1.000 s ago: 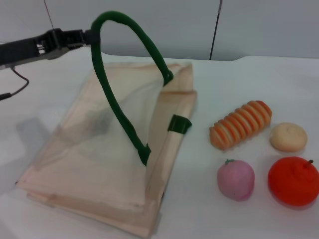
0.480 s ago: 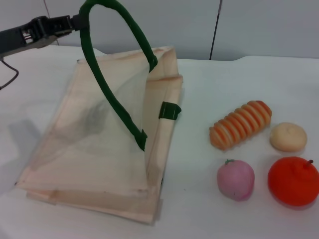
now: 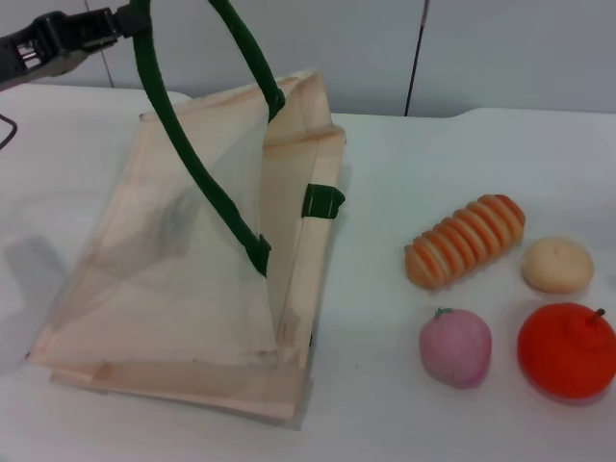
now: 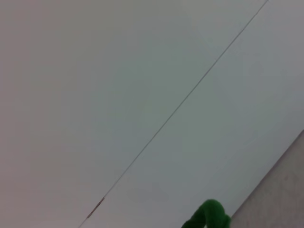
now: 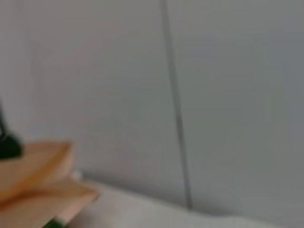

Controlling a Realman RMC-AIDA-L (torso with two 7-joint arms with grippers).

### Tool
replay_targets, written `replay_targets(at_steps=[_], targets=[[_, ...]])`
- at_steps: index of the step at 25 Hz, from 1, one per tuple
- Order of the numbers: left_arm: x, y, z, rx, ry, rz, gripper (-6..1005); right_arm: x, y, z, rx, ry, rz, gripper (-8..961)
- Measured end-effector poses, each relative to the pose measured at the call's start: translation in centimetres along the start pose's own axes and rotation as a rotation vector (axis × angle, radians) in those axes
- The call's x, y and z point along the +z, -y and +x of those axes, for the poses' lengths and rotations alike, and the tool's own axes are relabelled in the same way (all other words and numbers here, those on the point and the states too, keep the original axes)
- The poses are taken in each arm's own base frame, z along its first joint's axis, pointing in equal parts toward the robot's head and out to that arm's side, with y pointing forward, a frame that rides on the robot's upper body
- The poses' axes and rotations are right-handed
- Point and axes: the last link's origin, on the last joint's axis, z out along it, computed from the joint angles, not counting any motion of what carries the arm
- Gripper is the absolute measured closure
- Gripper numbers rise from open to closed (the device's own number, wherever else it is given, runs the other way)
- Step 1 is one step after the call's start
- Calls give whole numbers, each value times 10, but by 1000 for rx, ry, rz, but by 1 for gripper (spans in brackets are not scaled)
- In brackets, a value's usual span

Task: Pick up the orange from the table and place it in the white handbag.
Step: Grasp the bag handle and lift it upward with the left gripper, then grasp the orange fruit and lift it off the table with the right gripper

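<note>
The orange (image 3: 566, 349) rests on the white table (image 3: 385, 423) at the near right, untouched. The white handbag (image 3: 192, 289) lies left of centre, its upper side pulled up into a tent. My left gripper (image 3: 130, 19), at the top left, is shut on the bag's dark green handle (image 3: 192, 164) and holds it high. A bit of that handle (image 4: 207, 216) shows in the left wrist view. A corner of the handbag (image 5: 33, 175) appears in the right wrist view. My right gripper is out of view.
A striped long bread (image 3: 466, 241), a cream bun (image 3: 556, 265) and a pink peach (image 3: 454, 347) lie close around the orange. A green tab (image 3: 323, 202) sits on the bag's right edge. A wall stands behind the table.
My left gripper has risen and moved left with the handle. The bag's upper side has lifted higher and its top edge has shifted left. The fruit has not moved.
</note>
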Motion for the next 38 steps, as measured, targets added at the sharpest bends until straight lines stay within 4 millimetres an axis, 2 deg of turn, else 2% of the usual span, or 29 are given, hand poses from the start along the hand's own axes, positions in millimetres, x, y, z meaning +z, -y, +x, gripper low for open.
replay_targets(at_steps=[8, 20, 29, 38], targets=[[0, -3, 6, 11, -31, -21, 886, -9, -19, -3, -39, -162, -155, 57], [-3, -8, 11, 17, -65, -53, 886, -1, -47, 0, -51, -323, -310, 57], [-5, -10, 13, 17, -68, -63, 886, 10, -53, 11, -38, -427, -363, 56], [-4, -14, 16, 21, -82, -101, 886, 20, -45, 21, -53, -523, -316, 60]])
